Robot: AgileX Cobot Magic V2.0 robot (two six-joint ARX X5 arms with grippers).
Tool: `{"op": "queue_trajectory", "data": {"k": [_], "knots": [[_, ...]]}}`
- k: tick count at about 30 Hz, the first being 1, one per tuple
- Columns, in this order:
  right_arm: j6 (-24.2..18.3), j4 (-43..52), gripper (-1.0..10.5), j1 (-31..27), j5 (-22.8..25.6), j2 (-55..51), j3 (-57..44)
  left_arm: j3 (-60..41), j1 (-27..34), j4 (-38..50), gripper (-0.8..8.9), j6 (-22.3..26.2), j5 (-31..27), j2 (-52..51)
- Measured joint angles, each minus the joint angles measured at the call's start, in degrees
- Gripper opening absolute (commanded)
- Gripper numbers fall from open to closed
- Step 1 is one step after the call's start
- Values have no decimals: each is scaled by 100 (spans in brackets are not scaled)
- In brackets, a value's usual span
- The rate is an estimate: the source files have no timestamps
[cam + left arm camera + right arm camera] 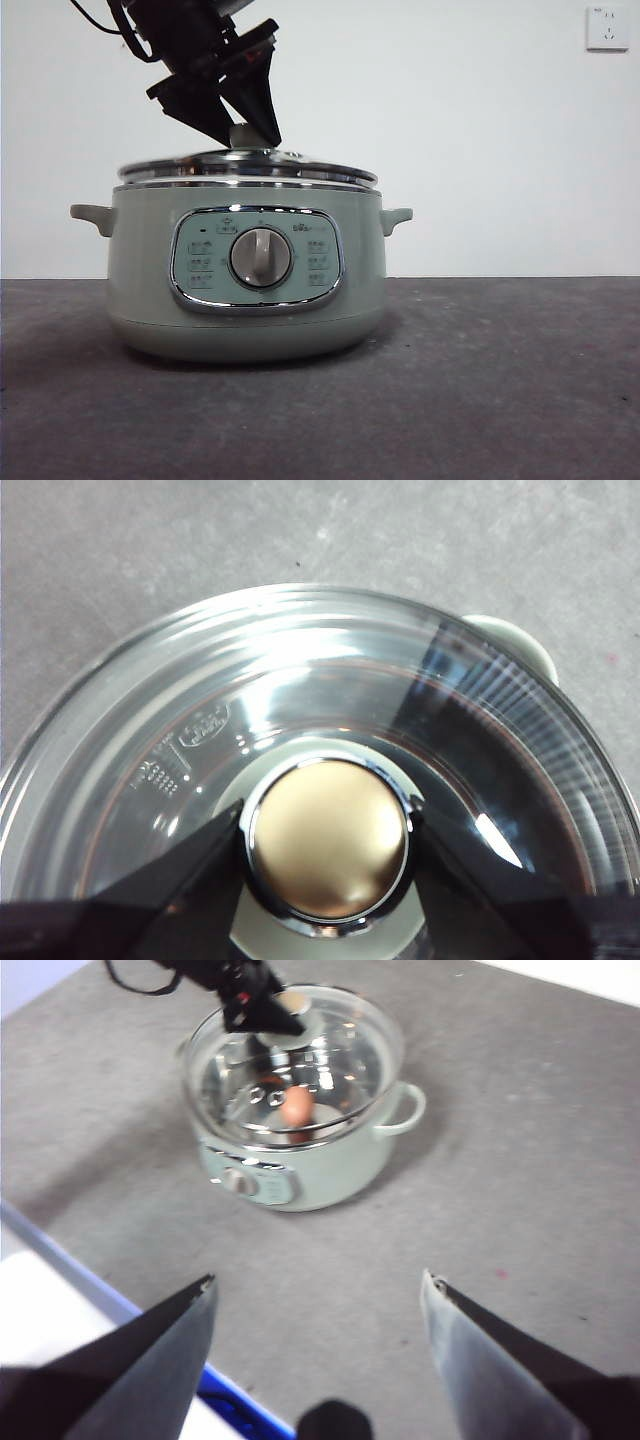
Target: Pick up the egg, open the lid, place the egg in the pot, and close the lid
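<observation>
Both left pincer (325, 840) jaws flank the lid (300, 710) knob (328, 838)

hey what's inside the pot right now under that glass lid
Through the lid, the right wrist view shows the egg lying inside the pot. The left gripper grips the lid's knob. The pot's wall hides the inside from the front.
</observation>
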Motion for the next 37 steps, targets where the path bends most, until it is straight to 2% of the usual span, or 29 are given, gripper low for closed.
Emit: {"op": "queue_trajectory", "data": {"k": [10, 24, 37], "knots": [[-4, 0, 344, 0, 308, 0, -2, 0, -74, -85, -8, 79, -39, 22], [-55, 0, 344, 0, 308, 0, -2, 46, -136, -483, -8, 57, -114, 7], [-87, 0, 344, 2, 308, 0, -2, 63, -149, -487, -8, 55, -208, -15]]}}
